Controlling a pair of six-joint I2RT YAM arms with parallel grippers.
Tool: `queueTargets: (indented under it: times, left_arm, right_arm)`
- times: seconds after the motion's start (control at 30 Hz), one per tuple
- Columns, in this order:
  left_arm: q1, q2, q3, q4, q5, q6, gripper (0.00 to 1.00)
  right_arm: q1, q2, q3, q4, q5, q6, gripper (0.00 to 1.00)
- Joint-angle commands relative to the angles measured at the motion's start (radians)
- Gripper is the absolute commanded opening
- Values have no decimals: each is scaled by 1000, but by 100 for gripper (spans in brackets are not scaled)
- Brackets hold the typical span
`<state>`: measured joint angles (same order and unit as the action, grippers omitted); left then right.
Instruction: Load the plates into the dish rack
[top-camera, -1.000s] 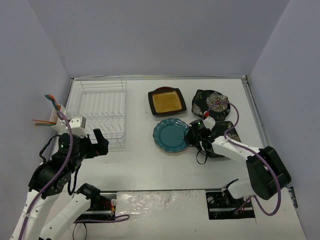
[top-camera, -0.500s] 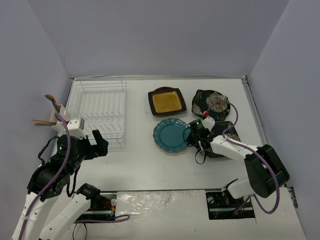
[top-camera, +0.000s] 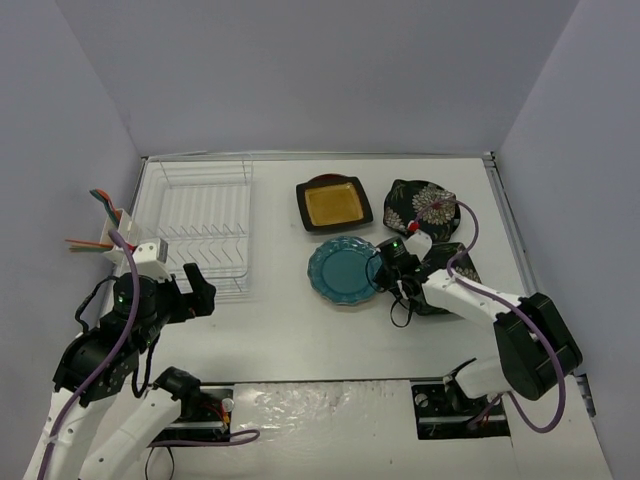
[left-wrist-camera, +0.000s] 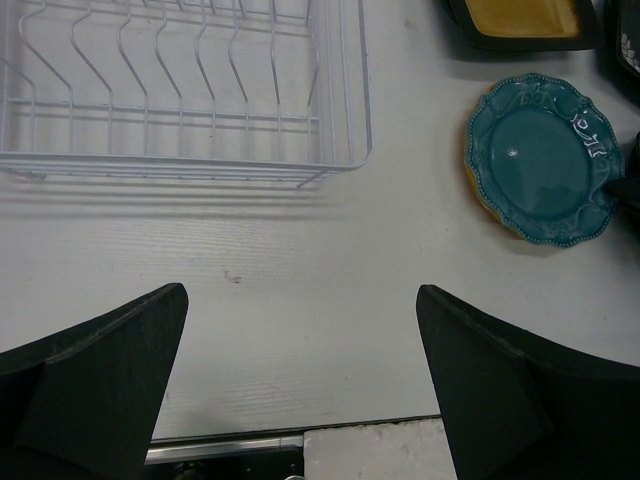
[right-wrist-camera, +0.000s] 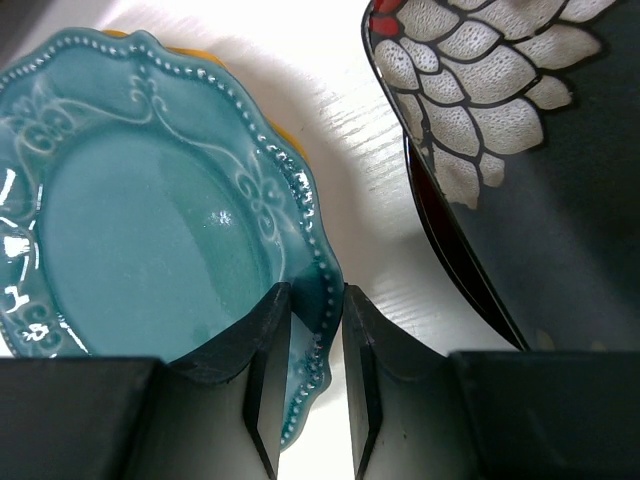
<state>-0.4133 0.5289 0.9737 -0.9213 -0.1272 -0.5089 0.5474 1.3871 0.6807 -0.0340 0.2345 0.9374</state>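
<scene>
The left gripper (left-wrist-camera: 300, 295) is hanging wide open and empty over bare table (left-wrist-camera: 300, 330), just in front of the dish rack (top-camera: 205, 225), which is standing without any plates at the table's left side. Right of centre, the teal plate (right-wrist-camera: 150, 230) is lying flat on the orange-yellow plate (right-wrist-camera: 170, 44). The right gripper (right-wrist-camera: 316, 295) is pinching the teal plate's scalloped right rim between its fingers. The grip is taking only a narrow bite of a beaded, glazed edge, so in a lift the plate is probably going to pivot or slide out. It may also be dragging the plate beneath. The black flowered plate (right-wrist-camera: 470, 70) is sitting just beside, risking a knock.
</scene>
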Motion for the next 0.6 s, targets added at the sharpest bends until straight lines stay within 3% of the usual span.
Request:
queueTargets:
  times: [0.0,0.57]
  left_arm:
    - [-4,14,14,30,5,-11,97]
    - [-4,22,5,39,19,-13,97]
  right_arm:
    - [12,-71,66,-62,73,-18,0]
    - [7,-227,-61,-90,64,27,0]
